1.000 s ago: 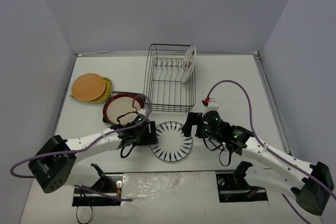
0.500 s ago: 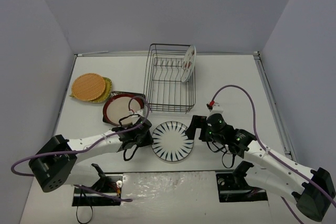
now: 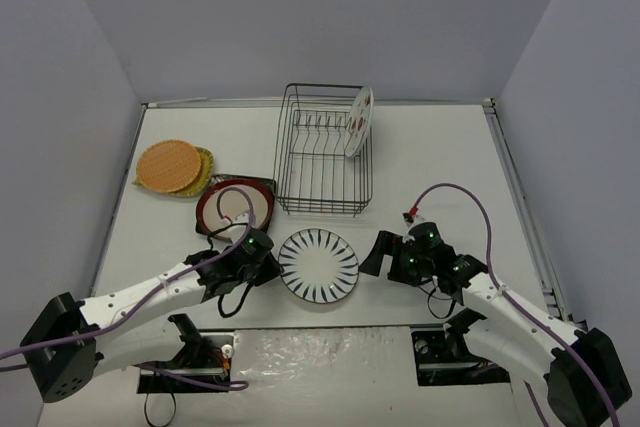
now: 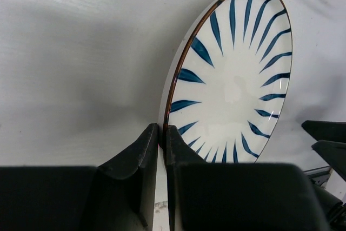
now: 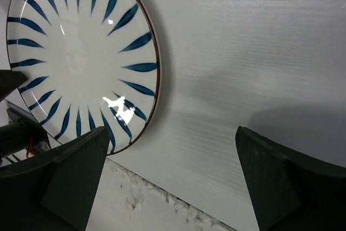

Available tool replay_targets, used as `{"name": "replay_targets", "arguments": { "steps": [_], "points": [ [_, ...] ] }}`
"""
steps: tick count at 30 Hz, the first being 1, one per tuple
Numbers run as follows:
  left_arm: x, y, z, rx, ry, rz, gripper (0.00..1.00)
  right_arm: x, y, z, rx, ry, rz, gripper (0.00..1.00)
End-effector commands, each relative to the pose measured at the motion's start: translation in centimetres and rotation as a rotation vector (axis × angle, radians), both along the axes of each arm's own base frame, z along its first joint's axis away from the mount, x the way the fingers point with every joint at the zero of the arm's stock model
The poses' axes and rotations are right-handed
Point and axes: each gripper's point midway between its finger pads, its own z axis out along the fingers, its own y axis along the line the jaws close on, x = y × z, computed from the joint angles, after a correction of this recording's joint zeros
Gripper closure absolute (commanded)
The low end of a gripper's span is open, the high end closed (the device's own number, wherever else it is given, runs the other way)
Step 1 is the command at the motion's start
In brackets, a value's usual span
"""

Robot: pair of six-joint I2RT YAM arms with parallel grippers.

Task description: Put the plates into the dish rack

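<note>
- While the left fingers are clamped on the near rim of the striped plate, the right fingers are spread wide and hold nothing.
- Striped plate position: on the table in front of the dish rack, between the two arms. Right fingers sit just beside its right edge, not touching. Cannot tell whether the plate is off the table.
- Rack contents: one fruit-marked plate stands upright at the right end. The other divider slots look free.
- Waiting at left of the rack: red-rimmed plate resting on the dark square plate; farther left, the orange plate on top of the yellow-green plate.
- Step in hand, my reading: pick-up of the second plate. One of six is loaded.
- Next move calls for: lift by the rim, turn the plate on edge, carry it over the rack's front wall and lower it between two prongs left of the fruit-marked plate. A one-sided rim pinch may slip, so the right fingers could steady the far edge.
</note>
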Motion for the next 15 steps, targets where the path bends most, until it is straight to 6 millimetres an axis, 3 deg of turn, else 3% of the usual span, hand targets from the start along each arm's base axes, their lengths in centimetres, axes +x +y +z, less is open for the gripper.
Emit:
{"name": "replay_targets", "arguments": {
  "steps": [1,7,15],
  "points": [
    [1.4,-1.2,3.5,-0.148,-0.046,0.111,1.00,-0.2,3.1,1.4,0.177,0.020,0.105,0.01],
    [0.9,-1.4,3.5,-0.185,-0.024,0.136,1.00,-0.9,5.0,0.7,0.325,0.115,0.105,0.02],
    [0.8,-2.2,3.7,-0.261,-0.012,0.160,1.00,-0.1,5.5,-0.3,0.345,0.127,0.080,0.02]
  ]
}}
